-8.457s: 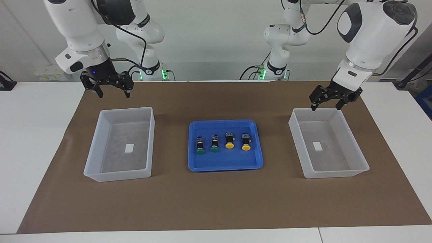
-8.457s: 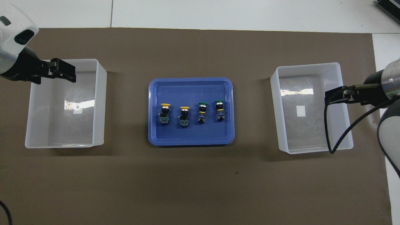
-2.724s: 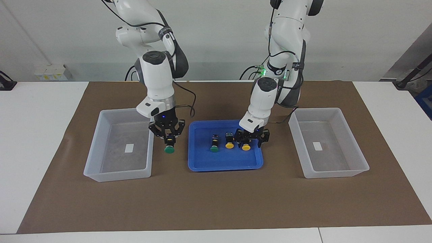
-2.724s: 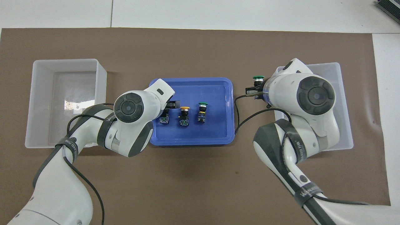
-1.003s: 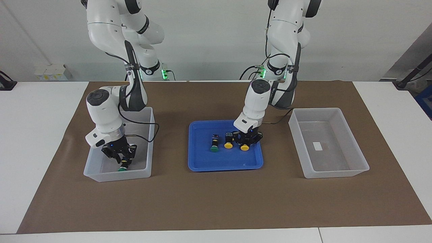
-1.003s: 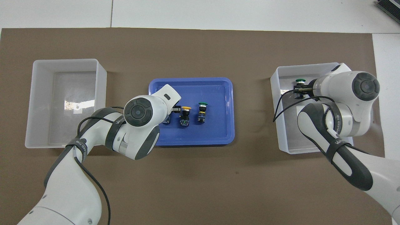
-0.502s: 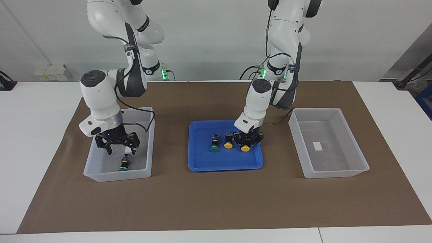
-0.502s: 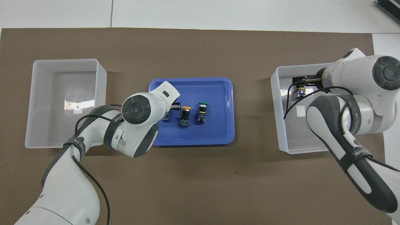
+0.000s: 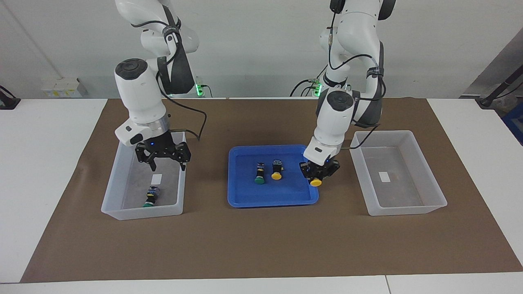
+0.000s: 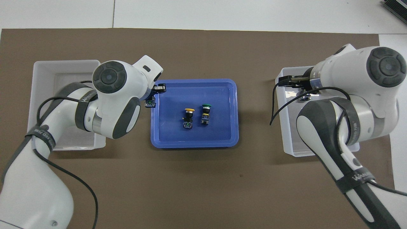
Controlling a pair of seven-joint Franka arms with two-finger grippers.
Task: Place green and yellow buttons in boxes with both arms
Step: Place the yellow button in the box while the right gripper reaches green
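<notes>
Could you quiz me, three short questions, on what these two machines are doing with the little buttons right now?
1. True or false: the left gripper carries a yellow button.
2. How many buttons lie loose in the blue tray?
3. Which box holds a button: A, the box at the right arm's end, or B, the box at the left arm's end?

Key
1. True: its jaws are shut on the button, raised over the tray's edge.
2. Two: a green button and another yellow one.
3. A: a green button lies there, under the open right gripper.
</notes>
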